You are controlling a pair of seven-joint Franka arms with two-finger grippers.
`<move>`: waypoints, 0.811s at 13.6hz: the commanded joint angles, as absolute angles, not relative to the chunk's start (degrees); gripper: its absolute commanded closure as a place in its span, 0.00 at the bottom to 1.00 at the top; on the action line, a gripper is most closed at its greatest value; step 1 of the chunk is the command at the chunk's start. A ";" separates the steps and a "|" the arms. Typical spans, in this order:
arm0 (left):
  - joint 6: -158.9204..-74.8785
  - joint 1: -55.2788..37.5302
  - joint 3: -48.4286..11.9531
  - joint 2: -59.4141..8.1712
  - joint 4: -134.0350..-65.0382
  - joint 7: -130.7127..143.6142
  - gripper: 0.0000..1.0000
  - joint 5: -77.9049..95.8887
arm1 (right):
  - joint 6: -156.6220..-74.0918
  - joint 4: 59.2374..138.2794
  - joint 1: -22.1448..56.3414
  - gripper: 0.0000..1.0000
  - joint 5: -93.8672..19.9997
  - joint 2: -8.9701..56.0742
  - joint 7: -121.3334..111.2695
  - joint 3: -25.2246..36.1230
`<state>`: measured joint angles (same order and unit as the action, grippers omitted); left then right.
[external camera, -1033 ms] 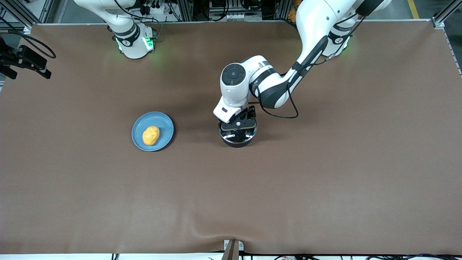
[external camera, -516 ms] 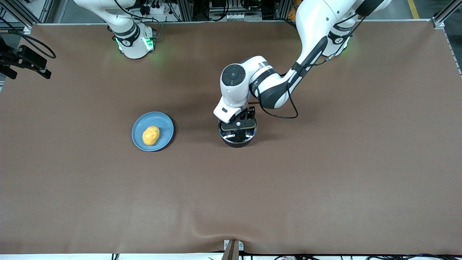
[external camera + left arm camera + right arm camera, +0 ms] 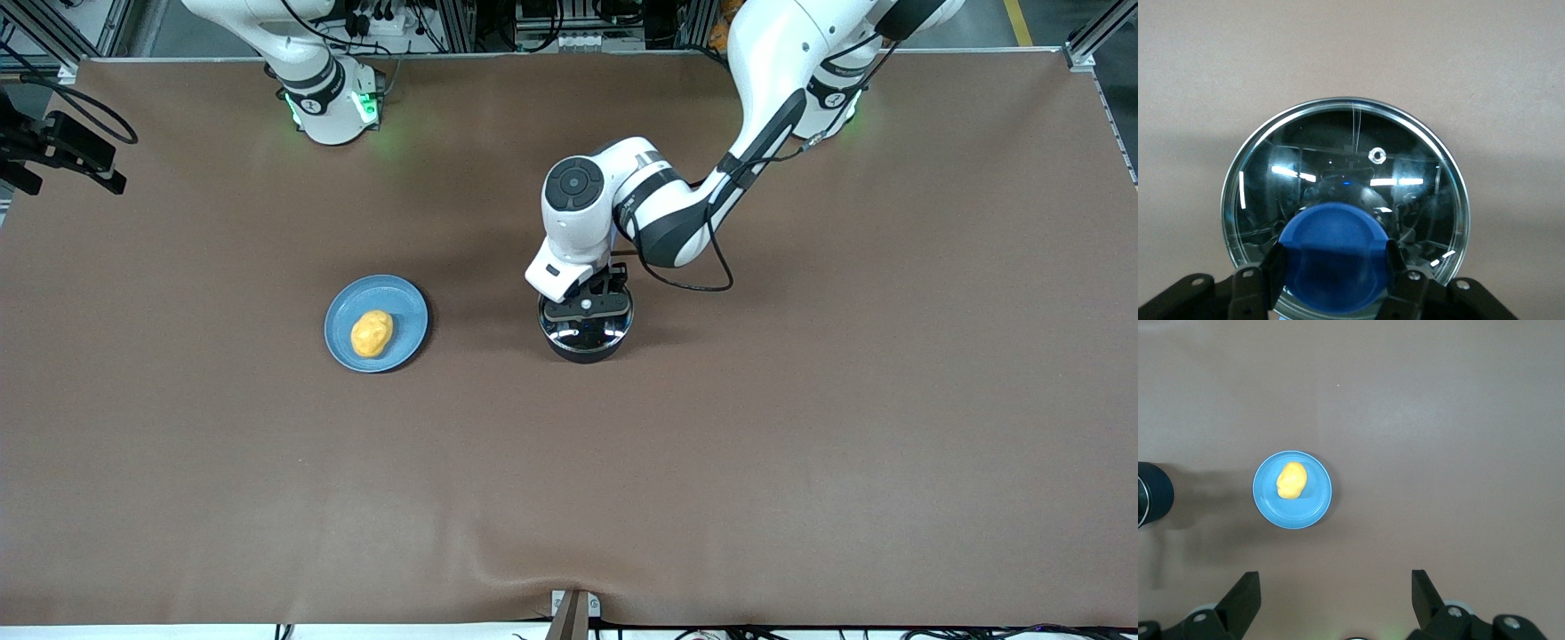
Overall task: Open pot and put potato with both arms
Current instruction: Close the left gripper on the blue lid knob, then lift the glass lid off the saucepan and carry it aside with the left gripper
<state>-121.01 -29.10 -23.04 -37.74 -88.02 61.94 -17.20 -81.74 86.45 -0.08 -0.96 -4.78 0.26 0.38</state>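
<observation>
since the earlier frame the left claw [image 3: 1335, 267] has pressed its fingers [image 3: 1275, 267] in on the lid's blue knob [image 3: 1331, 250] and now pinches it, the glass lid [image 3: 1345, 167] sitting on the pot [image 3: 584, 342] at mid-desk. brown desk [image 3: 800, 444] lies bare all around the pot, well in from every edge. the potato [image 3: 372, 332] rests on the blue plate [image 3: 404, 302], well apart toward the right arm's end. the right claw [image 3: 1335, 600] waits high over that plate [image 3: 1308, 510], fingers spread wide, the potato [image 3: 1291, 480] below it.
</observation>
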 commanded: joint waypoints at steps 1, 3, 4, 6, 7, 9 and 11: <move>-116.47 -29.27 -23.29 -34.29 -87.72 61.96 1.00 -18.63 | -81.12 85.61 -0.88 0.00 -1.76 -4.39 -0.35 0.00; -113.39 -28.83 -23.55 -31.04 -87.63 62.05 1.00 -17.93 | -81.12 85.61 -0.88 0.00 -1.76 -4.39 -0.35 0.00; -112.16 -28.83 -23.64 -29.46 -87.54 62.05 1.00 -17.93 | -81.12 85.61 -0.97 0.00 -1.76 -4.39 -0.44 0.00; -110.49 -27.26 -23.64 -26.65 -87.45 61.88 1.00 -17.84 | -81.12 85.61 -0.97 0.00 -1.76 -4.39 -0.44 0.00; -109.87 -25.16 -23.64 -25.24 -87.54 61.00 1.00 -17.75 | -81.12 85.61 -0.97 0.00 -1.76 -4.39 -0.35 0.00; -107.24 -20.94 -23.64 -23.21 -87.71 58.29 1.00 -17.06 | -81.21 85.52 -1.14 0.00 -1.76 -4.13 -0.35 0.00; -106.52 -15.06 -23.64 -21.63 -87.98 52.41 1.00 -14.26 | -81.38 85.43 -1.14 0.00 -1.76 -3.61 -0.35 0.09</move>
<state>-107.45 -20.54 -23.07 -24.18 -86.72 57.34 -16.80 -81.74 86.45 -0.21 -0.96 -4.62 0.26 0.45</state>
